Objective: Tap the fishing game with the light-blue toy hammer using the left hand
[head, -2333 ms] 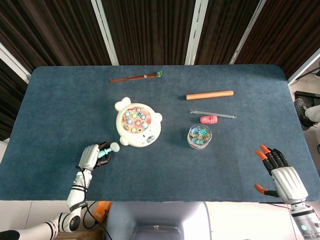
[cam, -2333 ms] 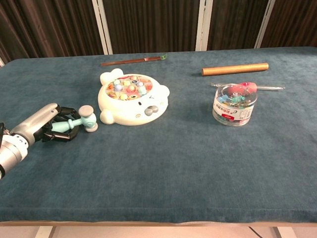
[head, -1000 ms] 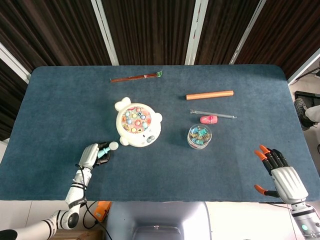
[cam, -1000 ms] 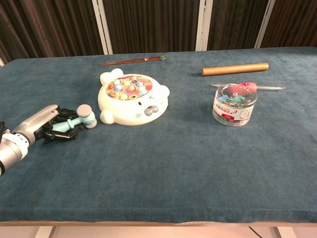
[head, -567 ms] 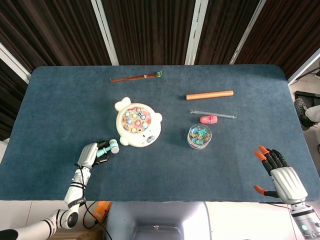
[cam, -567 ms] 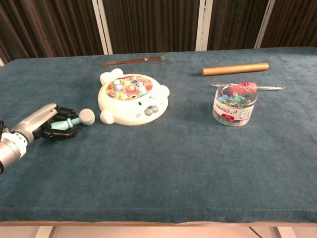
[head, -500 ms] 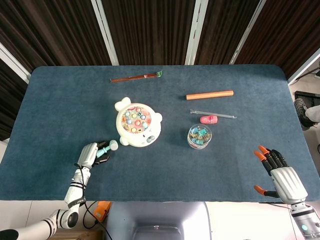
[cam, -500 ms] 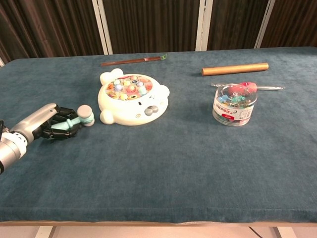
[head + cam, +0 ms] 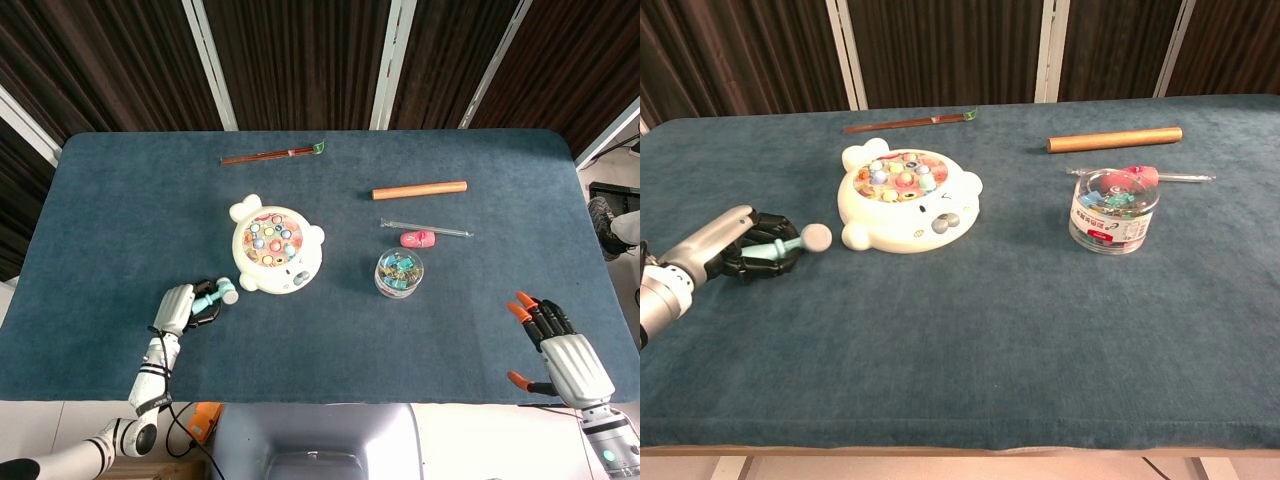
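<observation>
— What does the left hand [image 9: 725, 250] hold?
— It grips the light-blue toy hammer [image 9: 790, 243] by the handle, with the grey head just beside the fishing game [image 9: 906, 199] and not touching it.

— And further right?
— A clear tub of clips [image 9: 1114, 209], then the right hand [image 9: 562, 350] near the table [image 9: 450, 330] edge, fingers spread, holding nothing.

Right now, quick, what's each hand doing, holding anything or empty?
Left hand: grips the light-blue toy hammer.
Right hand: open, holds nothing, fingers apart.
</observation>
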Controlling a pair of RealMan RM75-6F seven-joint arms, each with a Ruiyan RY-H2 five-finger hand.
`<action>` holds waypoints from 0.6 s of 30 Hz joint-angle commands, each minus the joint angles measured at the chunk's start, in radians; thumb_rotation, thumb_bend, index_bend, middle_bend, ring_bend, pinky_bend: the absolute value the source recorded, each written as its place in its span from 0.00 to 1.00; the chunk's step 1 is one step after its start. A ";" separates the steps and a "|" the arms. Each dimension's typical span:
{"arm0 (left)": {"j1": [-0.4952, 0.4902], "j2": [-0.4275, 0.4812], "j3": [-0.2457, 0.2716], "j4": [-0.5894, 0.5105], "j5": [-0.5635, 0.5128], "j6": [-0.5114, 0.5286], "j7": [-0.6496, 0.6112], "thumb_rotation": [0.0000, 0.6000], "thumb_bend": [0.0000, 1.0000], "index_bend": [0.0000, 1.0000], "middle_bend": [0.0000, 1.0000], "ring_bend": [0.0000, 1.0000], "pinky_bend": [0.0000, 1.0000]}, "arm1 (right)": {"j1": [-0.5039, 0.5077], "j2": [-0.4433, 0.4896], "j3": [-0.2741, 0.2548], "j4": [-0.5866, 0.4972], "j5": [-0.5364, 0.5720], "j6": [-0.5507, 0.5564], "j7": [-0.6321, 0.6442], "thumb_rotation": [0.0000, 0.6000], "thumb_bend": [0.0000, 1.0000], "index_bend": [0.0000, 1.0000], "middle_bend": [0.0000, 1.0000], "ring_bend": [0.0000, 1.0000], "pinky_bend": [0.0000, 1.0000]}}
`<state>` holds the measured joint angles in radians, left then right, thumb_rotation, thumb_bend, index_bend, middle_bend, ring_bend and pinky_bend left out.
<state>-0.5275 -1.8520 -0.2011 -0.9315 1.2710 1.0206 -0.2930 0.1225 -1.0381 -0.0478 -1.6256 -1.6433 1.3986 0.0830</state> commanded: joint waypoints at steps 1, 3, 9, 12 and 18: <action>0.000 -0.005 0.000 0.011 -0.004 0.000 0.019 0.75 0.43 0.48 0.32 0.15 0.03 | 0.001 0.000 0.000 0.000 -0.001 -0.001 0.000 1.00 0.30 0.00 0.00 0.00 0.00; 0.000 -0.007 -0.001 0.014 -0.012 -0.009 0.025 0.75 0.42 0.48 0.31 0.14 0.01 | 0.001 0.000 -0.001 -0.001 -0.002 -0.001 0.001 1.00 0.31 0.00 0.00 0.00 0.00; 0.001 0.003 -0.011 -0.010 -0.023 -0.020 0.012 0.75 0.40 0.48 0.31 0.13 0.00 | 0.002 0.001 -0.004 -0.001 -0.005 -0.003 0.002 1.00 0.30 0.00 0.00 0.00 0.00; -0.003 0.003 -0.016 -0.010 -0.023 -0.016 0.016 0.74 0.39 0.48 0.30 0.12 0.00 | 0.003 0.002 -0.004 -0.002 -0.004 -0.005 0.002 1.00 0.30 0.00 0.00 0.00 0.00; -0.015 -0.014 -0.026 0.022 -0.031 -0.018 0.041 0.74 0.38 0.47 0.29 0.11 0.00 | 0.004 0.002 -0.005 -0.002 -0.006 -0.006 0.003 1.00 0.30 0.00 0.00 0.00 0.00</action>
<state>-0.5385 -1.8613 -0.2238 -0.9163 1.2433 1.0048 -0.2573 0.1261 -1.0361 -0.0532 -1.6282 -1.6491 1.3922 0.0862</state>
